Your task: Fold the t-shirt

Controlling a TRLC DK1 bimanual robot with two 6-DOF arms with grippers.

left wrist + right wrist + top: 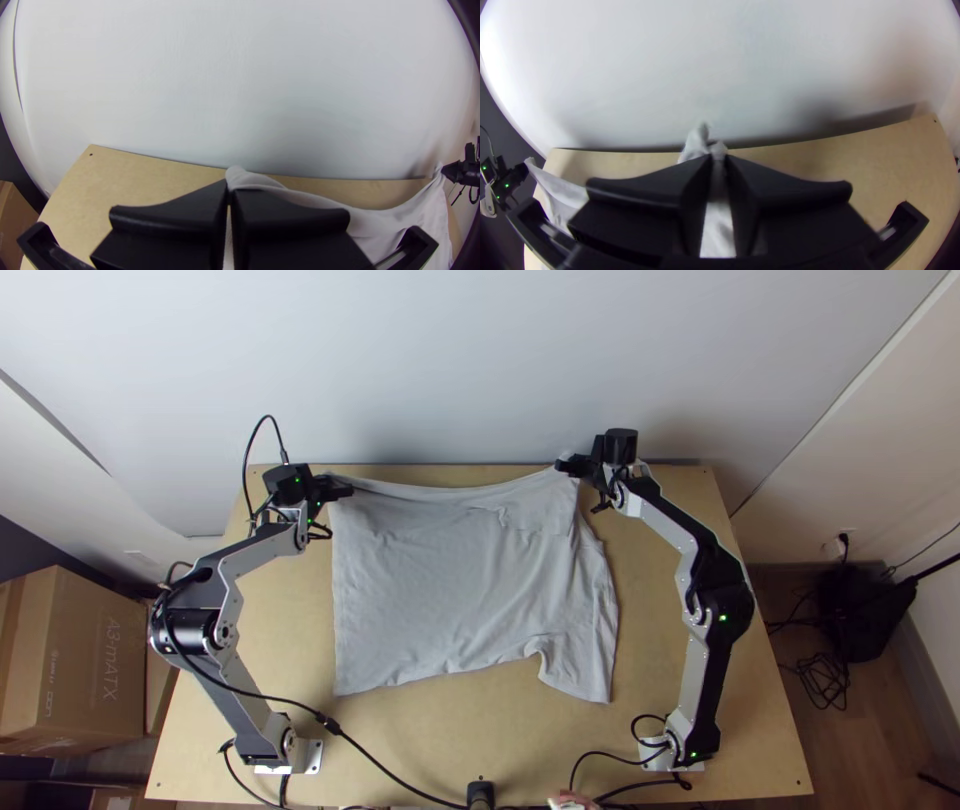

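Grey cloth, the t-shirt [450,580], covers the middle of the light wooden table [480,720], between the two arms. It is spread wide, with its far edge drawn out between two held ends. This edge sags in a shallow curve from one end to the other.

Left gripper [342,488]: located at the far left corner of the t-shirt. In the left wrist view, the jaws of the left gripper [230,187] are closed together on the cloth, and a small rounded fold of it stands out beyond the tips.

Right gripper [570,465]: located at the far right, close to the table's far edge. In the right wrist view, the jaws of the right gripper [719,160] are clamped on the cloth; a bunched tip protrudes past them, and a strip of cloth runs between them.

Cloth condition: the left side runs fairly straight from far to near. Fine creases cross the body. A layer edge shows near the right end of the far edge. On the right, part of the cloth extends beyond the held end, and a flap [580,670] reaches nearer than the rest, with a notch beside it on the left.

Surroundings: a pale wall [470,360] stands beyond the table. A cardboard box [90,660] is on the left, and a black cable [385,767] crosses the near left part of the tabletop.
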